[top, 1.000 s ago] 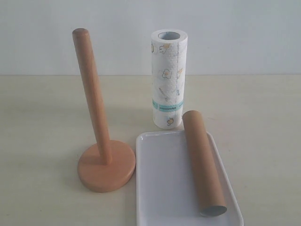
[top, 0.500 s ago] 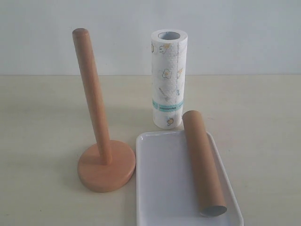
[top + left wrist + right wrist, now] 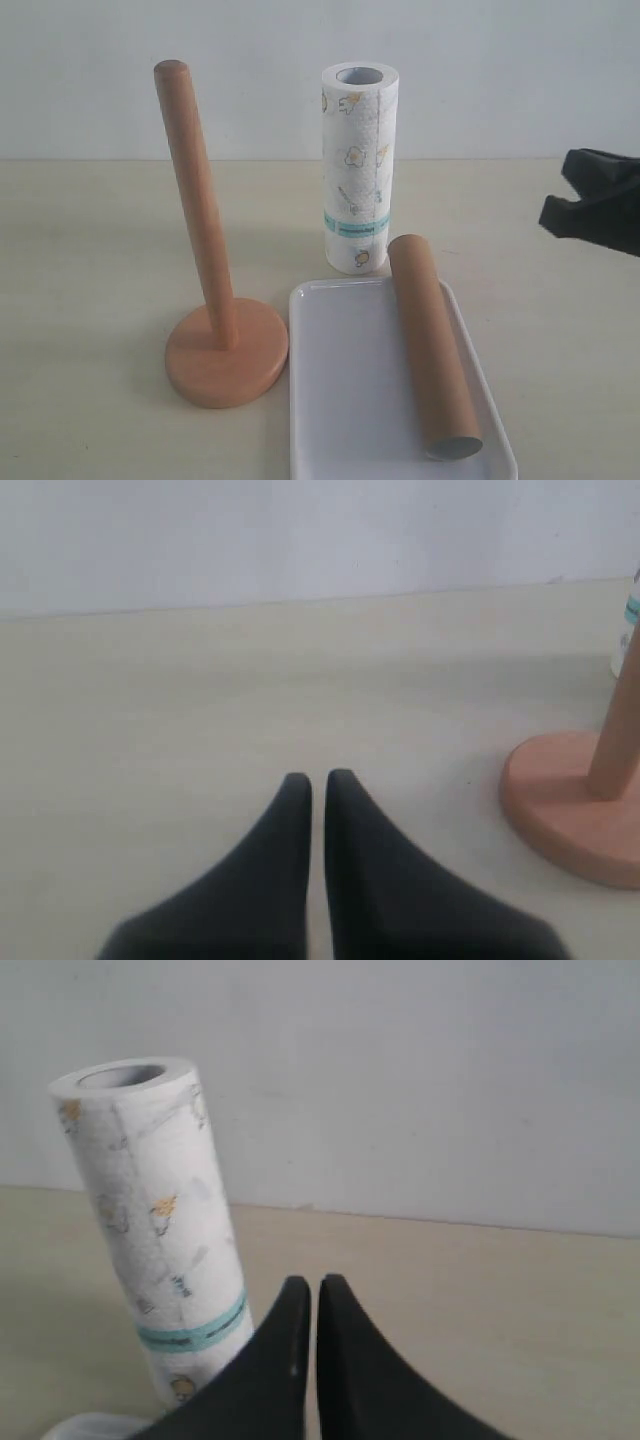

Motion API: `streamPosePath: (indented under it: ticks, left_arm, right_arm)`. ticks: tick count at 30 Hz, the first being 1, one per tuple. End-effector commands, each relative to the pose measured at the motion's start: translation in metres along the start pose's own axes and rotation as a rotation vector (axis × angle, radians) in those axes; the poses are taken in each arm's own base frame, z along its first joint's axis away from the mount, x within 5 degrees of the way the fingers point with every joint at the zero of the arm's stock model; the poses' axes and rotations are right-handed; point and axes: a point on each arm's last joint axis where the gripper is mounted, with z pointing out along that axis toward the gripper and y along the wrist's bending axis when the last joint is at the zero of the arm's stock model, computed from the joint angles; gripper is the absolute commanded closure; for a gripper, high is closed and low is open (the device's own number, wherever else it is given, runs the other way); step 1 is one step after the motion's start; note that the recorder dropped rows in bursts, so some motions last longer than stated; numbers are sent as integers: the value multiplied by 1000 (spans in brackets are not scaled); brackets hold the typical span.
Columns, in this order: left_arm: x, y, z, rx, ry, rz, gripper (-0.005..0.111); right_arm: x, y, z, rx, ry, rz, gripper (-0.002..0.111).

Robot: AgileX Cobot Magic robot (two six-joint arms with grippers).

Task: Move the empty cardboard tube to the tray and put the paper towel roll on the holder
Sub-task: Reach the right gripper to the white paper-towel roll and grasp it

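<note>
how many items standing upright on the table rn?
2. The holder stands left of the tray in the exterior view; the paper towel roll stands behind the tray. The empty cardboard tube lies on the tray, uncounted.

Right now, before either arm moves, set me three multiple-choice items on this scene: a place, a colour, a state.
1. The cardboard tube is: A standing upright; B lying flat on the tray; C in a gripper.
2. The paper towel roll has a band coloured: A red; B black; C teal.
3. The holder has a post that is: A bare; B inside the roll; C inside the tube.
Key: 1 B, it rests lengthwise inside the rim; 2 C, a teal stripe near its lower end; 3 A, nothing sits on it.
</note>
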Motion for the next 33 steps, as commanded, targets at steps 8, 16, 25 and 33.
streamPosePath:
  ticks: [8, 16, 25, 33]
  left_arm:
    - [1, 0, 0, -3, -3, -2, 103]
    - [1, 0, 0, -3, -3, -2, 103]
    - [1, 0, 0, -3, -3, -2, 103]
    - [1, 0, 0, -3, -3, -2, 103]
  right_arm:
    - [27, 5, 42, -146, 46, 22, 74]
    - [25, 25, 79, -305, 72, -30, 6]
    - [29, 56, 119, -411, 56, -67, 3]
    - [39, 55, 145, -401, 42, -41, 3]
